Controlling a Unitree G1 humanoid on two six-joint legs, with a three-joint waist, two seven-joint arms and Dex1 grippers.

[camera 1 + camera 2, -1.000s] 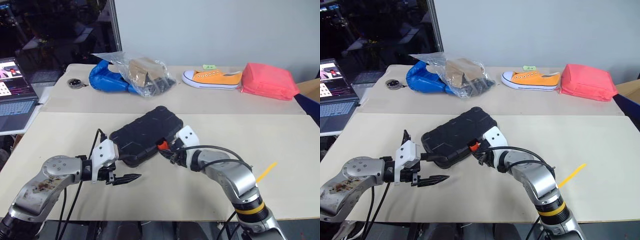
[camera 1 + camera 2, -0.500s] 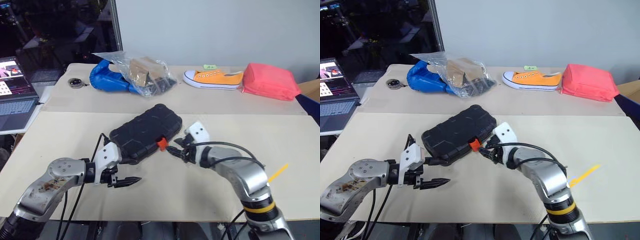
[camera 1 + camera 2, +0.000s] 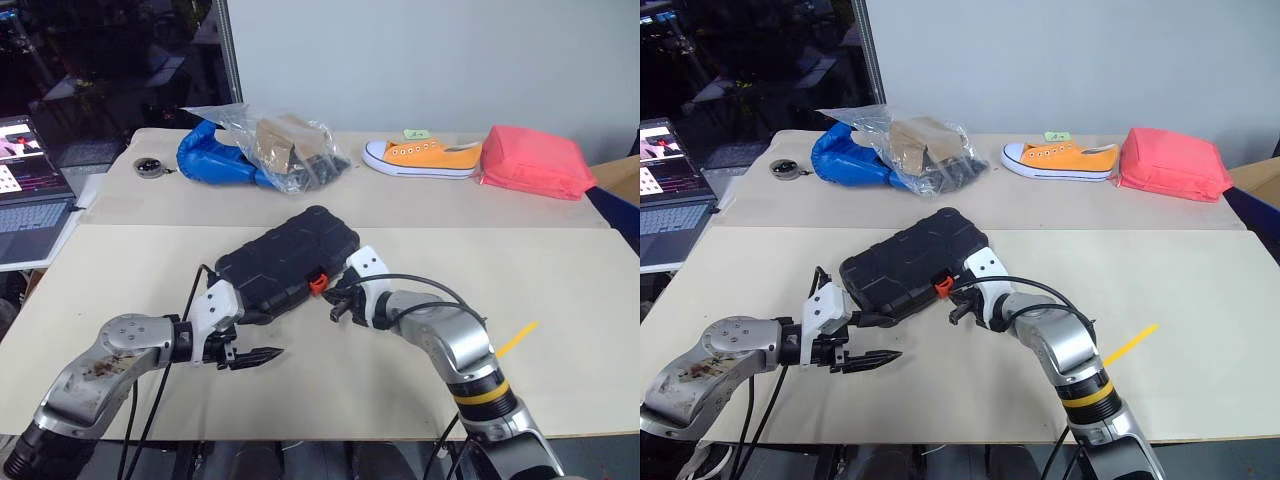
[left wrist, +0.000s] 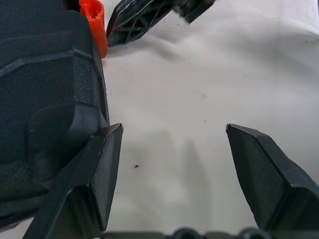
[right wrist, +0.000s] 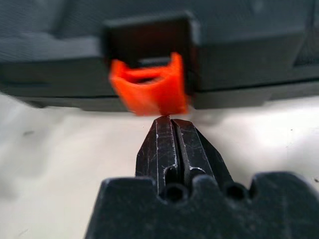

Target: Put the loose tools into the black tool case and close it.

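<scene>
Two eye views: one scene on a pale table (image 3: 560, 270).
Black tool case (image 3: 290, 262): lies shut and flat near the table's middle, turned at an angle, its orange latch (image 3: 318, 283) on the near edge.
Right gripper (image 3: 335, 305): fingers pressed together, empty, tips just beside the orange latch on its near side.
Left gripper (image 3: 262, 337): fingers spread, empty, at the case's near-left corner; one finger lies along the case's edge, the other over bare table.
Far table: a clear plastic bag (image 3: 290, 145) with brown contents, a blue glove beside it, an orange shoe (image 3: 425, 157), a pink pouch (image 3: 530, 160), a small round object (image 3: 150, 166).
Left edge: an open laptop (image 3: 28, 195).
Near right: a yellow strip (image 3: 518, 338) on the table.

Left wrist view:
Fingers (image 4: 99, 172): stand wide apart with bare table between them.
Case: its textured corner is close against one finger; contact cannot be told.
Latch: the orange latch and the right gripper's dark tips show farther off.

Right wrist view:
Fingers (image 5: 172, 149): closed against each other, nothing between them.
Latch: orange, directly ahead, the tips at its lower edge; contact cannot be told.
</scene>
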